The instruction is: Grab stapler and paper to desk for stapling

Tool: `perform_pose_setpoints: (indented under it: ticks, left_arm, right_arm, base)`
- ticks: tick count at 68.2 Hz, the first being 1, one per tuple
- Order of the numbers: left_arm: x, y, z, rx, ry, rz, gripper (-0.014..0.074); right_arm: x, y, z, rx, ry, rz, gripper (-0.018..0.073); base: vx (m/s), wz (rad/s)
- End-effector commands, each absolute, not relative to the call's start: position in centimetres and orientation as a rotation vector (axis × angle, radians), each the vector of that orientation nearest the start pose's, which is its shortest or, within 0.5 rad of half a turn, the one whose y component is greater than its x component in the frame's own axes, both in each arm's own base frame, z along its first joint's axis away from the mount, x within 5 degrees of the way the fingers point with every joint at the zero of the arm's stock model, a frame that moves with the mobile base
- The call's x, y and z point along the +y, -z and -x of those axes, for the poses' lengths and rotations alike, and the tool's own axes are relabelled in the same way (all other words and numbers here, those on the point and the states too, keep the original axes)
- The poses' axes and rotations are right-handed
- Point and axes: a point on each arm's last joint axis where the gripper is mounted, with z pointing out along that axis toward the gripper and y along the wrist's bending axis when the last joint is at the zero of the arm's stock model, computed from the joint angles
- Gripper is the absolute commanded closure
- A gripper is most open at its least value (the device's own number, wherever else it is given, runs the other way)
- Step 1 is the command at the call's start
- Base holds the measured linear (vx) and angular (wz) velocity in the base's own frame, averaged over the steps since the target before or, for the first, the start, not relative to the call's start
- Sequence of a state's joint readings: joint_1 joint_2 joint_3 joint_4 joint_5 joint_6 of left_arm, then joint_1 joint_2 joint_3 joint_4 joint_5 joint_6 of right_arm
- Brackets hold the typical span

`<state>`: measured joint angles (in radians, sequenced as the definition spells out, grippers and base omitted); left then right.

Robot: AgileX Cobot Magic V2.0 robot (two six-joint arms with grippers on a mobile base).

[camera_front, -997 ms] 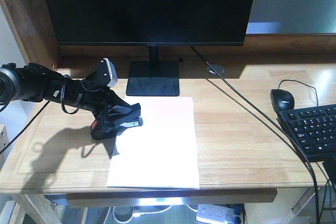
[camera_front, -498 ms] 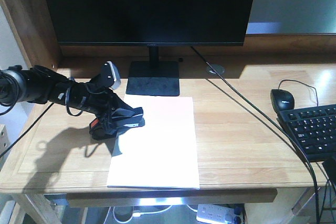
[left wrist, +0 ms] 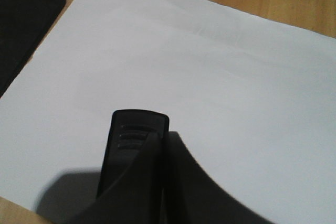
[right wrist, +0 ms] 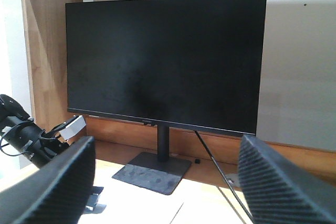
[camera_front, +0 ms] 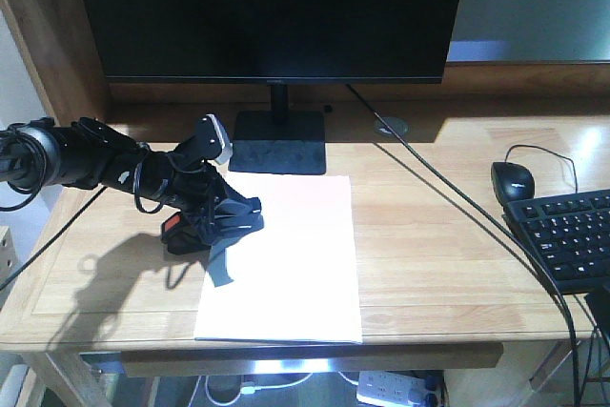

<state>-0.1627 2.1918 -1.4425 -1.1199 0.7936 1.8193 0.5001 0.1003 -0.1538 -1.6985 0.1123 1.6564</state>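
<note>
The paper (camera_front: 295, 274) lies flat on the light-wood desk (camera_front: 438, 235), in front of the monitor stand. My left gripper (camera_front: 236, 214) reaches in from the left, low over the sheet's left edge, shut on the black stapler (camera_front: 191, 232). The stapler's orange-red rear end points left, off the paper. In the left wrist view the stapler's ribbed nose (left wrist: 137, 129) juts out over the white paper (left wrist: 210, 77), with a dark finger (left wrist: 173, 192) against it. My right gripper (right wrist: 167, 182) hangs open above the desk, facing the monitor, with nothing between its fingers.
A large black monitor (camera_front: 272, 11) stands at the back on a square base (camera_front: 278, 142). A cable (camera_front: 448, 193) runs diagonally across the desk to the front right. A black mouse (camera_front: 512, 181) and keyboard (camera_front: 567, 235) sit at the right edge.
My left arm has shifted a little to the right and its wrist has turned. The stapler's nose has swung further over the paper's left edge.
</note>
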Motion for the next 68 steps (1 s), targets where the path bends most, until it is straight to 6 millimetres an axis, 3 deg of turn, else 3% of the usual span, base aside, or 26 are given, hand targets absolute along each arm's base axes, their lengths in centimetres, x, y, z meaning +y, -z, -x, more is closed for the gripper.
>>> perform_pose_setpoints:
  ticks: [1, 40, 53, 68]
  left_arm:
    - [-12.9, -14.9, -42.6, 1.958, 0.553, -1.369, 0.0603]
    - [-13.0, -15.5, -42.3, 1.967, 0.587, -1.349, 0.0603]
    - [-13.0, -18.1, -42.1, 1.948, 0.566, -1.315, 0.0603]
    - [-12.1, -22.7, -41.3, 1.968, 0.435, -1.253, 0.0603]
  right_arm:
    - [1.7, -26.9, -5.5, 1.375, -0.277, 0.288, 0.0017]
    - [1.7, -26.9, -5.5, 1.375, -0.276, 0.289, 0.0017]
    - [1.7, -26.9, -5.5, 1.375, -0.276, 0.289, 0.0017]
    - [1.7, -26.9, -5.5, 1.375, -0.277, 0.288, 0.0017]
  base:
    - [0.00, 0.00]
    - [0.00, 0.00]
    - [0.00, 0.00]
    - [0.00, 0.00]
